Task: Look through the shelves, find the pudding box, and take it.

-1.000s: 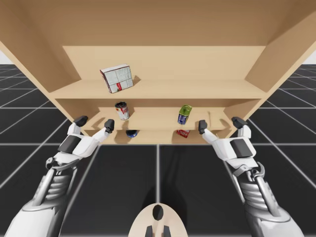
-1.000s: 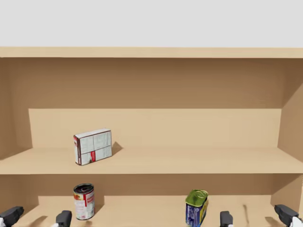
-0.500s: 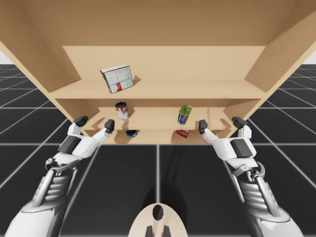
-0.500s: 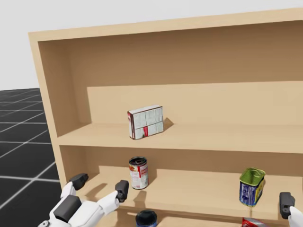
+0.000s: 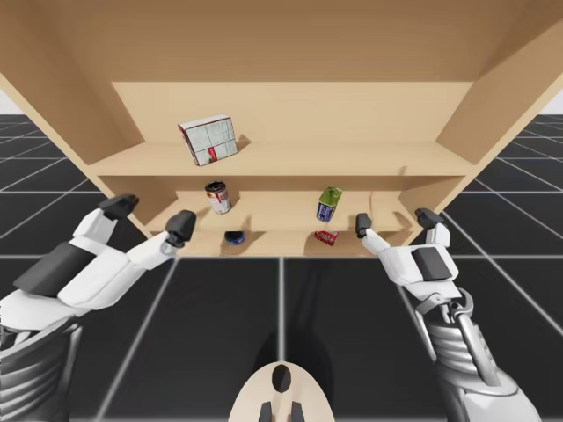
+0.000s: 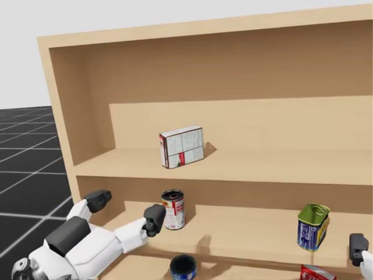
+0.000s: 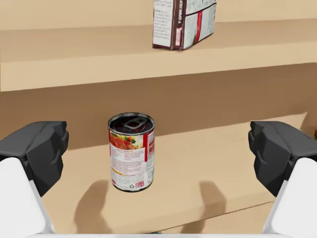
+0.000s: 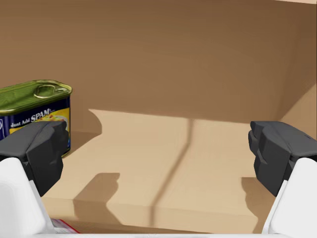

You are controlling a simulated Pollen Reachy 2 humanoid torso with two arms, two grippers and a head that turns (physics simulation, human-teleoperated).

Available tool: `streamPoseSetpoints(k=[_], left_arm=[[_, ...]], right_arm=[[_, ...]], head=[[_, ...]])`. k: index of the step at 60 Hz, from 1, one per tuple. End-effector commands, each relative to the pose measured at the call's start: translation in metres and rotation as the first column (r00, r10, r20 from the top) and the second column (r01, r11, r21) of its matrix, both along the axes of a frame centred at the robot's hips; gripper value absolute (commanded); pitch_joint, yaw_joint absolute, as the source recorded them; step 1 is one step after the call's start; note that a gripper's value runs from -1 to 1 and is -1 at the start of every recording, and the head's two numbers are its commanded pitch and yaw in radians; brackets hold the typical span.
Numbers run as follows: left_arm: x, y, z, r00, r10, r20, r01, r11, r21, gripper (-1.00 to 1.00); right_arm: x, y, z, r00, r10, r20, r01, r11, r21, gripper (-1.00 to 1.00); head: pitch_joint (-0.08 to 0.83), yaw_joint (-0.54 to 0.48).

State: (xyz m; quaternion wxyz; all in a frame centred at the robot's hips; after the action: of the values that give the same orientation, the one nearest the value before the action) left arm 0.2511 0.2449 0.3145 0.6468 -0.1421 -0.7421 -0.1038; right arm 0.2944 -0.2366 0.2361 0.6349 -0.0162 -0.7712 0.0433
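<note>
Hovering before the middle shelf (image 5: 273, 207), my two hands are both released and touch nothing. The left hand (image 5: 149, 215) faces the one red-and-white can (image 5: 217, 197), and the right hand (image 5: 393, 220) is near the one green-lidded tin (image 5: 329, 203). On the bottom shelf (image 5: 274, 239), the high view shows one blue can (image 5: 234, 236) and one red box (image 5: 325, 237). Farthest off, the single pudding box (image 5: 208, 139) stands on the top shelf (image 5: 352, 159); the left wrist view shows its brown side.

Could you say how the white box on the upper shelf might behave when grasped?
The white box looks like thin card, so probably light and easily dented by a hard squeeze. It stands upright on a narrow base, so a push could topple it.
</note>
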Motion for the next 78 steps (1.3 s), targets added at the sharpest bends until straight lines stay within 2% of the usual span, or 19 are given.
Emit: streamPoseSetpoints(k=[1, 8, 14, 26, 32, 46, 64, 65, 66, 67, 68, 78], left_arm=[[-0.007, -0.008, 0.035, 0.999, -0.040, 0.012, 0.039, 0.999, 0.037, -1.00], [0.001, -0.011, 0.049, 0.999, -0.041, 0.033, 0.039, 0.998, 0.057, -1.00], [0.014, -0.014, 0.058, 0.998, -0.061, 0.027, 0.060, 0.998, 0.035, -1.00], [0.050, -0.020, 0.068, 0.997, -0.081, -0.005, 0.081, 0.996, 0.028, -1.00], [0.070, -0.024, 0.072, 0.995, -0.097, -0.029, 0.097, 0.995, 0.003, -1.00], [0.109, -0.041, 0.074, 0.993, -0.095, -0.063, 0.097, 0.995, 0.021, -1.00], [0.140, -0.057, 0.070, 0.991, -0.084, -0.100, 0.089, 0.995, 0.041, -1.00], [0.141, -0.057, 0.069, 0.992, -0.083, -0.100, 0.088, 0.995, 0.041, -0.82], [0.141, -0.057, 0.069, 0.992, -0.083, -0.100, 0.088, 0.995, 0.041, -0.82], [0.141, -0.057, 0.069, 0.991, -0.085, -0.101, 0.089, 0.995, 0.039, -0.39], [0.141, -0.057, 0.069, 0.991, -0.088, -0.100, 0.092, 0.995, 0.043, 1.00], [0.138, -0.056, 0.070, 0.994, -0.076, -0.081, 0.080, 0.995, 0.052, 1.00]], right_arm=[[0.000, -0.001, 0.000, 1.000, -0.003, -0.001, 0.003, 1.000, 0.000, -1.00], [0.001, -0.001, 0.000, 1.000, -0.004, 0.000, 0.004, 1.000, 0.001, -1.00], [0.000, -0.001, 0.000, 1.000, -0.005, 0.000, 0.005, 1.000, 0.001, -1.00], [0.000, -0.003, 0.000, 1.000, -0.009, 0.004, 0.009, 1.000, 0.003, -1.00], [0.000, -0.003, 0.001, 1.000, -0.012, 0.004, 0.012, 1.000, 0.005, -1.00], [-0.001, -0.005, 0.002, 1.000, -0.017, 0.008, 0.017, 1.000, 0.007, -1.00], [-0.001, -0.007, 0.003, 1.000, -0.021, 0.009, 0.021, 1.000, 0.009, -1.00], [-0.001, -0.007, 0.003, 1.000, -0.021, 0.009, 0.021, 1.000, 0.009, -1.00], [-0.001, -0.007, 0.003, 1.000, -0.021, 0.009, 0.021, 1.000, 0.009, -1.00], [-0.001, -0.007, 0.003, 1.000, -0.021, 0.010, 0.021, 1.000, 0.009, -1.00], [-0.001, -0.007, 0.003, 1.000, -0.021, 0.010, 0.021, 1.000, 0.010, -1.00], [-0.001, -0.008, 0.002, 1.000, -0.022, 0.009, 0.022, 1.000, 0.010, -1.00]], head=[[0.145, 0.22], [0.147, 0.23], [0.148, 0.23], [0.149, 0.23], [0.153, 0.23], [0.155, 0.22], [0.163, 0.21], [0.164, 0.21], [0.164, 0.21], [0.164, 0.21], [0.165, 0.21], [0.170, 0.21]])
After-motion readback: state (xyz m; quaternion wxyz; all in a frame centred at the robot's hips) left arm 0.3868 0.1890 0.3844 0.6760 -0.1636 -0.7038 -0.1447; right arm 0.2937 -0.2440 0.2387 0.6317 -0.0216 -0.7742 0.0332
